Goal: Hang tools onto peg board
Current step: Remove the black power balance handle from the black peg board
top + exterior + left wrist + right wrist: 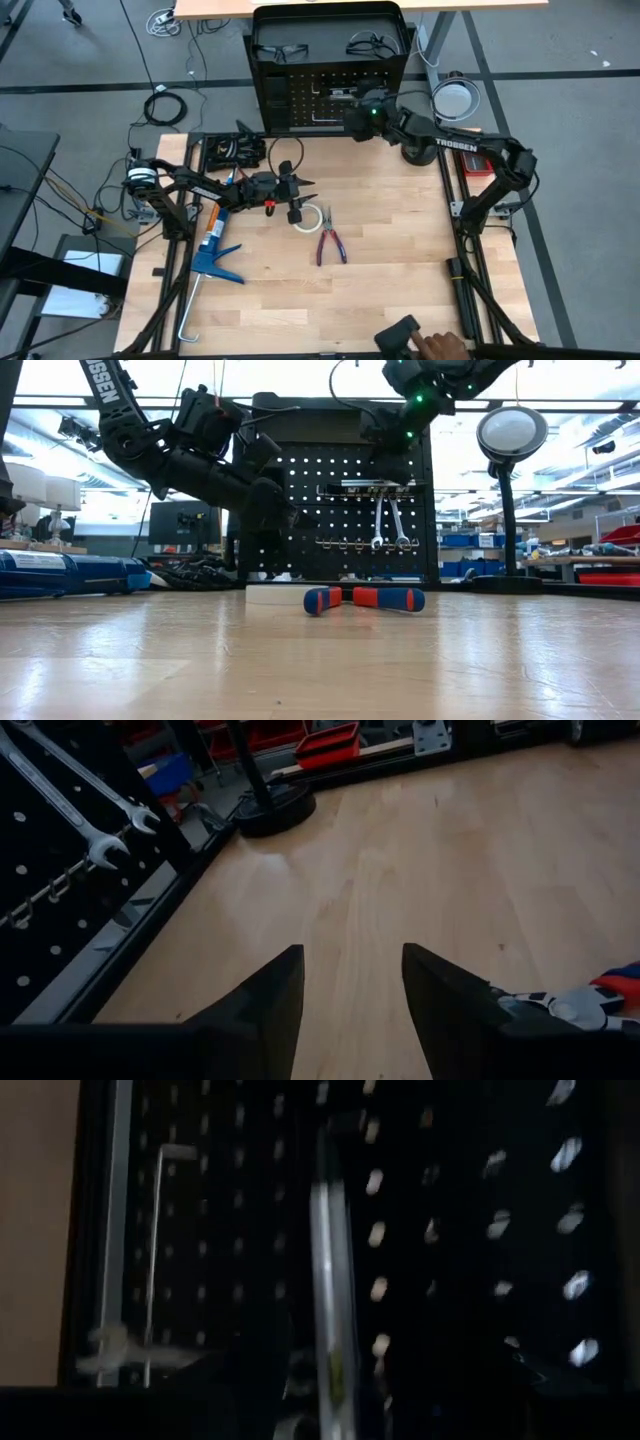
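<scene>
The peg board (pixel 300 95) stands upright at the table's far edge. Two silver wrenches (pixel 388 520) hang on it, and a silver-grey bar (pixel 365 488) lies level above them. My right gripper (pixel 352 108) is at the board, open, with the bar (pixel 330 1280) between its fingers. My left gripper (pixel 352 990) hovers open and holds nothing, just left of the white tape roll (pixel 310 216), which lies flat on the table. The red-handled pliers (pixel 330 245) lie nearer the front. Two safety glasses (pixel 280 50) rest on top of the board's frame. My right gripper has one finger on either side of the silver-grey bar (pixel 332 1340), coming from the right and pointing left, along the bar. I cannot tell whether the fingers touch it.
A blue caulking gun (pixel 213 250) lies at the table's left. A round lamp (pixel 455 98) stands on a black base right of the board. A person's hand (pixel 440 345) is at the near edge. Bare wood lies in the middle and to the right.
</scene>
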